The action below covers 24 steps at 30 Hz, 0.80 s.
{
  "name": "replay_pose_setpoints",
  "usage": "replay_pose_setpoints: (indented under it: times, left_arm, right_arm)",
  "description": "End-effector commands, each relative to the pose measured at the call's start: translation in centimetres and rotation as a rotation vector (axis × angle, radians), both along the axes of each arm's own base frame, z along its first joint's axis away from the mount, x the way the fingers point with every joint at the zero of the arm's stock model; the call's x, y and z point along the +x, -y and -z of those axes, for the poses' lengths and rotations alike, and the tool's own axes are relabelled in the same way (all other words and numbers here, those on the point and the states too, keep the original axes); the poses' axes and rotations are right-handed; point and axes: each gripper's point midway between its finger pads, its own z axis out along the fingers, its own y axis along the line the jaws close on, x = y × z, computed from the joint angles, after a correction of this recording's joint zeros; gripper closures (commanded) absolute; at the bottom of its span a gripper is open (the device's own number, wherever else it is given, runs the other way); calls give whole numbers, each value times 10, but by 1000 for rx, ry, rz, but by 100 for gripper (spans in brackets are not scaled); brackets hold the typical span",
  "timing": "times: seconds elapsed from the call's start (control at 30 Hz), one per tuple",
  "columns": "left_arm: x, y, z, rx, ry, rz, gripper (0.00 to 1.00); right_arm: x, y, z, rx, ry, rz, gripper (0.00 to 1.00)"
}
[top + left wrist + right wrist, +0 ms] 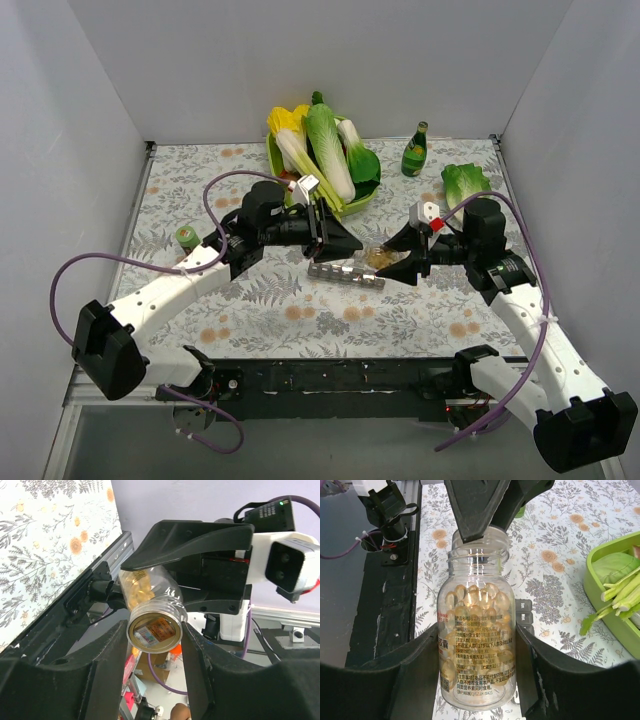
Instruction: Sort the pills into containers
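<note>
Floral-patterned cloth covers the bench (pixel 200 190), walled in by plain grey panels. The right jaws (pixel 476 645) are clamped on the body of a clear pill bottle (pixel 477 555), one finger pressed to each side, the bottle lying roughly level above the cloth. The left jaws (pixel 155 630) are closed to a narrow gap on the bottle's mouth end, their fingers touching its round rim. Bare threads show on the neck, but I cannot tell whether a cap or seal is in place. Amber pills (pixel 470 600) fill most of the bottle. The containers (pixel 345 272), a short grey strip of joined compartments, lie on the bench just beside and below the bottle, with no pills visible in them. Behind stand a vegetable tray (pixel 365 192) and a green bottle (pixel 414 150).

This looks like the opening step, both arms sharing the bottle. Next, the left jaws would probably need to free the mouth, and the right arm to tip it slowly over one compartment.
</note>
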Motion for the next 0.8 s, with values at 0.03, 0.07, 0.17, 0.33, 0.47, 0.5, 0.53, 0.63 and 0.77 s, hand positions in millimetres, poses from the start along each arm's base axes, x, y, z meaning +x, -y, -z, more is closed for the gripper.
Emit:
replay_pose_setpoints:
  times: [0.03,0.07,0.17,0.33,0.47,0.5,0.53,0.63,0.77]
  left_arm:
    - [2,0,-6,41,29,-10,78]
    - [1,0,-7,42,30,-6,79]
    - [0,4,-9,40,32,8,79]
    - [-3,8,-18,23,40,36,79]
    - [-7,12,-16,23,25,71,79]
    - [-8,12,-14,28,19,77,79]
    - [-9,12,-12,36,21,88,79]
    - [-10,12,-4,77,-1,106,79]
    - [-6,12,1,126,17,105,79]
  right_arm:
    - [1,-2,-19,14,71,-9,94]
    - [1,-1,-19,14,71,-7,94]
    - [1,-2,-17,10,70,-9,94]
    - [2,-3,-14,-3,70,-7,94]
    - [1,-3,-13,-11,73,-8,94]
    - [1,-4,-13,-15,84,-8,94]
    - [2,-4,-13,-19,88,-7,94]
    - [1,-4,-11,-41,102,-4,94]
    - [3,-5,-9,-64,115,7,94]
